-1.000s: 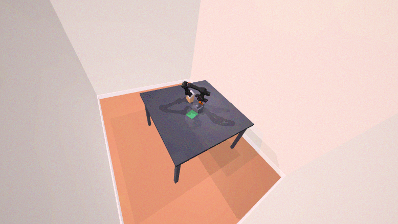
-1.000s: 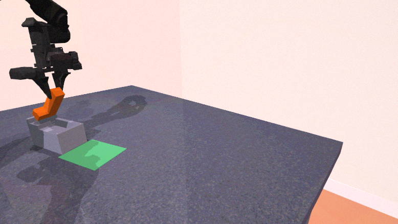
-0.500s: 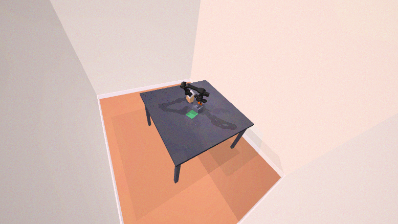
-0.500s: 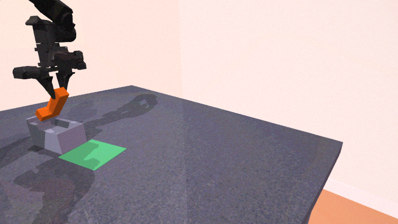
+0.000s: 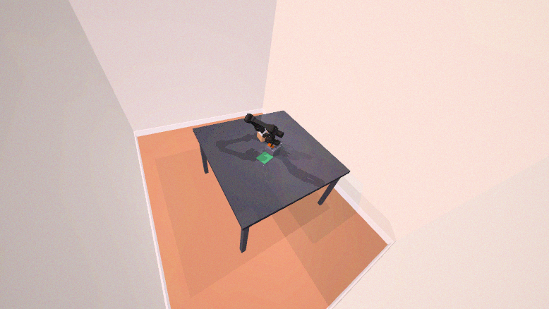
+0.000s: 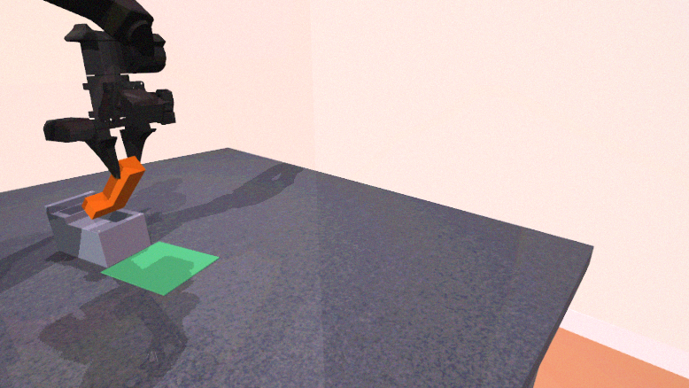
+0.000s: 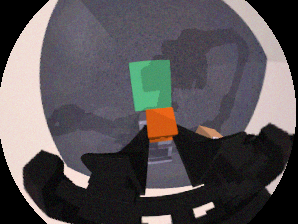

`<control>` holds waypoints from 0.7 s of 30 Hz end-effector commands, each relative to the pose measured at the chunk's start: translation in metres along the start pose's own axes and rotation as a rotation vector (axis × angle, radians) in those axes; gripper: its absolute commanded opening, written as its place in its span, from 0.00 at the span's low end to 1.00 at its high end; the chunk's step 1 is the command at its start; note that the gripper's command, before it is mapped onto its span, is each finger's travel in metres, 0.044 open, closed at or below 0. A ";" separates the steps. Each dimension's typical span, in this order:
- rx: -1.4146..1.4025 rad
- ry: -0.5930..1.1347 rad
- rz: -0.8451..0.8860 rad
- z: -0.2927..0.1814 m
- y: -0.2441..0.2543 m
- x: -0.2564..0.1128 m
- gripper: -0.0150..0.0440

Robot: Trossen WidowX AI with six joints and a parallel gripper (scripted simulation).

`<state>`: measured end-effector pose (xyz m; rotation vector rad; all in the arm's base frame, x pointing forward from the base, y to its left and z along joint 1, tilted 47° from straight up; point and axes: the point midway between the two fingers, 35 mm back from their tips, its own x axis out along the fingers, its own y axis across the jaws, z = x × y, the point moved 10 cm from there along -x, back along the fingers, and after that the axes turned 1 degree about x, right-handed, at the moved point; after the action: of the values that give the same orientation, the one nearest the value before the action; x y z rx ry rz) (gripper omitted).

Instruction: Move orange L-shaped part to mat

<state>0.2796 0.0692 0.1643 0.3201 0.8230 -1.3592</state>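
Observation:
The orange L-shaped part is tilted steeply, its long arm rising to my fingers and its L-shaped end hanging low over the tray. It looks clear of the pocket; a small gap or contact at the rim is hard to tell. My gripper is shut on the part's raised end. The grey tray stands below, its pocket partly hidden by the part. The green mat lies beside the tray, with a shadow over it.
A tan block-like object stands near the arm, close to the tray. The dark table carries everything, and its far-right corner shows in the exterior view.

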 end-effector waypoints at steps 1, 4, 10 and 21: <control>0.005 -0.004 0.008 0.021 -0.002 -0.002 0.25; 0.005 -0.005 0.008 0.036 -0.003 -0.002 0.25; 0.005 -0.006 0.008 0.064 -0.006 -0.002 0.25; 0.005 -0.006 0.008 0.067 -0.006 0.004 0.25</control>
<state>0.2969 0.0247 0.2107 0.3262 0.8157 -1.3550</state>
